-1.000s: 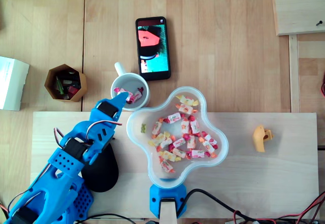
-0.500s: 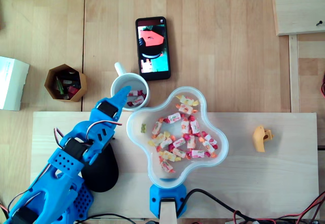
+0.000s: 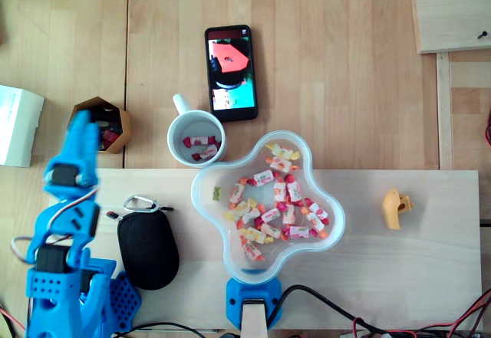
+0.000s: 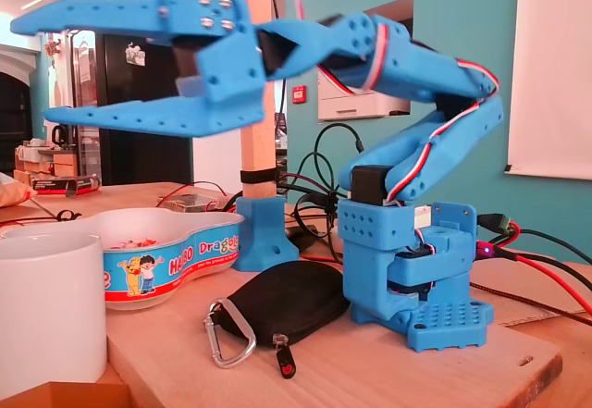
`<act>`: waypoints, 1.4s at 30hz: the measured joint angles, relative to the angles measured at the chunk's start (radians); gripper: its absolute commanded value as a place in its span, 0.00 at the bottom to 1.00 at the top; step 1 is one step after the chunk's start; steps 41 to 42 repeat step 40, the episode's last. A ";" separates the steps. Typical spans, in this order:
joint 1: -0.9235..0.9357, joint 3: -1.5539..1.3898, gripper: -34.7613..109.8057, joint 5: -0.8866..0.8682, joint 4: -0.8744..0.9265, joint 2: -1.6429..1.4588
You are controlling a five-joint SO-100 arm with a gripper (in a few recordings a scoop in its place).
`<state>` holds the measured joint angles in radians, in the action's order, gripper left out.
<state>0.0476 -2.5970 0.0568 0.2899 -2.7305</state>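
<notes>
My blue gripper (image 3: 80, 129) hangs over the left part of a hexagonal wooden pot (image 3: 110, 129) holding small items. In the fixed view the gripper (image 4: 37, 70) is high above the table, open, with nothing between its fingers. A white mug (image 3: 196, 140) with a few wrapped candies inside stands to its right, apart from it. A clear lobed bowl (image 3: 209, 178) with several wrapped candies sits just to the right of the mug. The mug (image 4: 46, 311) and the bowl (image 4: 176, 260) lie below the gripper in the fixed view.
A black pouch (image 3: 148, 250) with a carabiner (image 3: 140, 202) lies by the arm's base (image 4: 412, 278). A phone (image 3: 230, 72) lies behind the mug. A white box (image 3: 17, 123) is at the far left, a yellow piece (image 3: 395, 209) at the right, and a blue post base (image 3: 249, 303) at the front.
The gripper has swung left from the mug's rim to above the hexagonal pot. The arm no longer covers the pouch and carabiner.
</notes>
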 measured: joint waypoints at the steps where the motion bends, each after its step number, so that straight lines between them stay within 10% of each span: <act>1: -0.031 -0.044 0.39 0.000 -0.048 -0.032; 14: -0.138 -0.509 0.38 0.000 -0.637 -0.282; 42: -0.144 -0.512 0.39 0.009 -0.666 -0.311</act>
